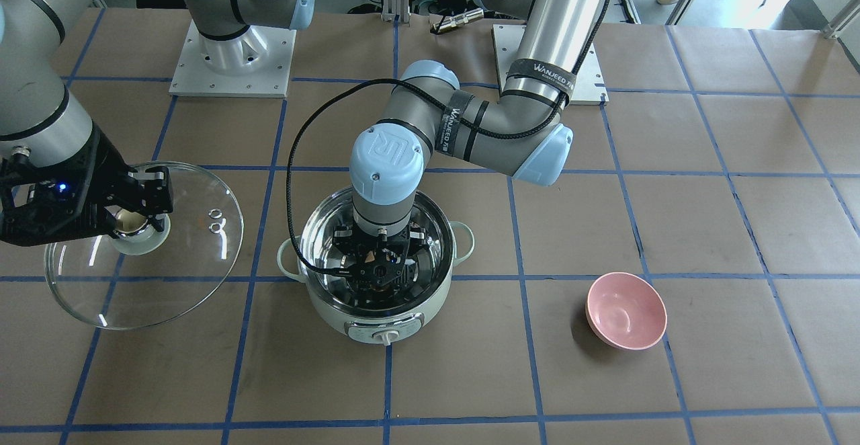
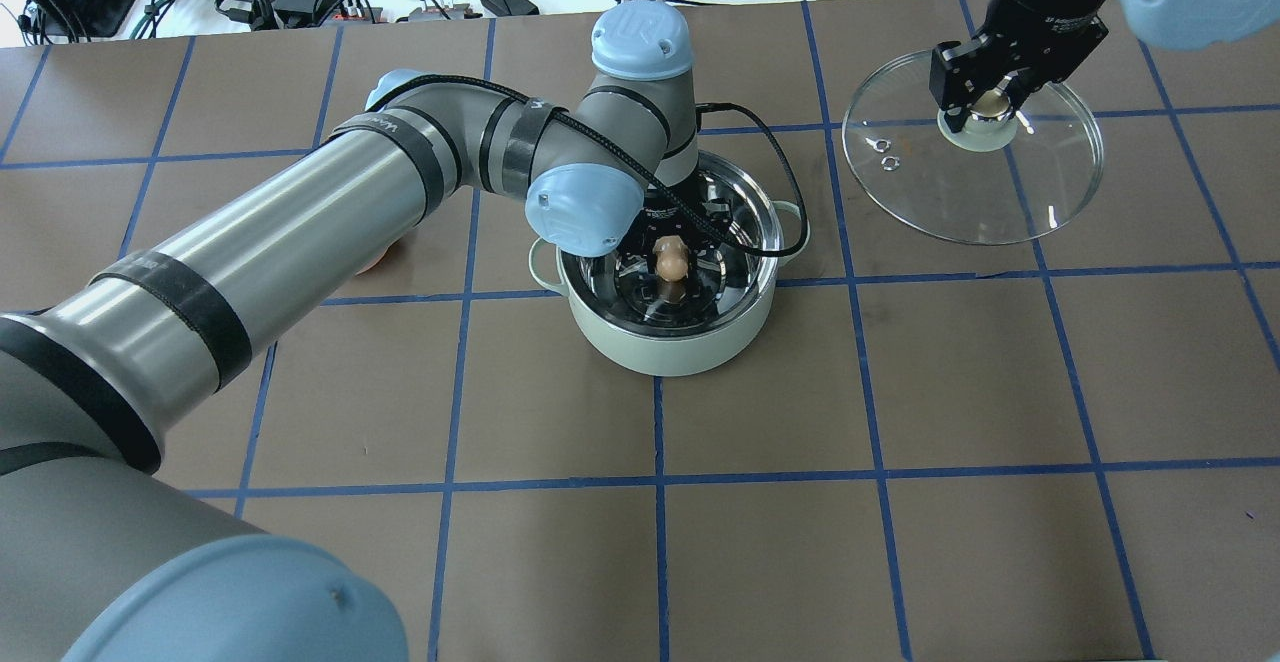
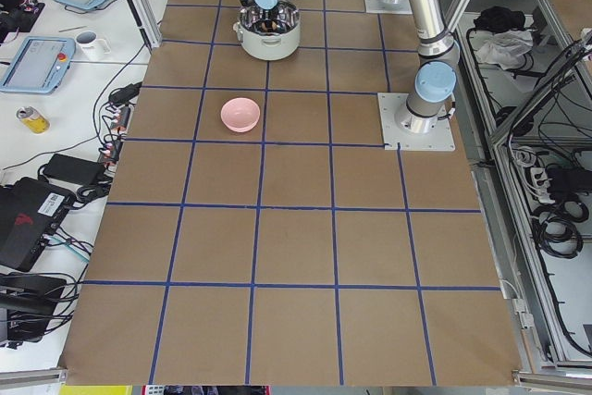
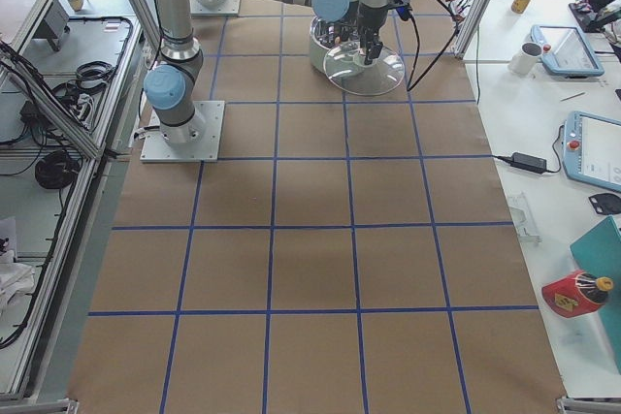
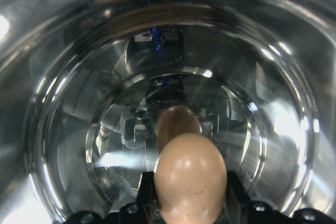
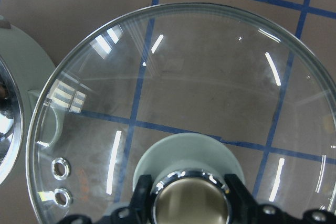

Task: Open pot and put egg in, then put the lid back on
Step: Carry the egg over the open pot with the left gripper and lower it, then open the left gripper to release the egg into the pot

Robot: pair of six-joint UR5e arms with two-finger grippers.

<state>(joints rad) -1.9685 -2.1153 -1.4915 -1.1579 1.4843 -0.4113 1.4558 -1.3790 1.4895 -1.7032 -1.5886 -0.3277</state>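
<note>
The mint-green pot (image 1: 383, 320) stands open mid-table, and its steel inside shows in the overhead view (image 2: 740, 272). My left gripper (image 2: 671, 272) reaches down into it and is shut on the tan egg (image 2: 671, 260). In the left wrist view the egg (image 5: 191, 179) sits between the fingers, and its reflection lies on the steel floor below. My right gripper (image 1: 138, 220) is shut on the cream-gold knob of the glass lid (image 1: 195, 263). It holds the lid level above the table beside the pot. The lid also shows in the overhead view (image 2: 1000, 197) and in the right wrist view (image 6: 199, 87).
A pink bowl (image 1: 626, 310) sits on the table on the pot's other side from the lid, and it also shows in the exterior left view (image 3: 240, 114). The left arm's cable (image 1: 290, 183) loops over the pot rim. Blue tape lines grid the brown table (image 1: 470, 378).
</note>
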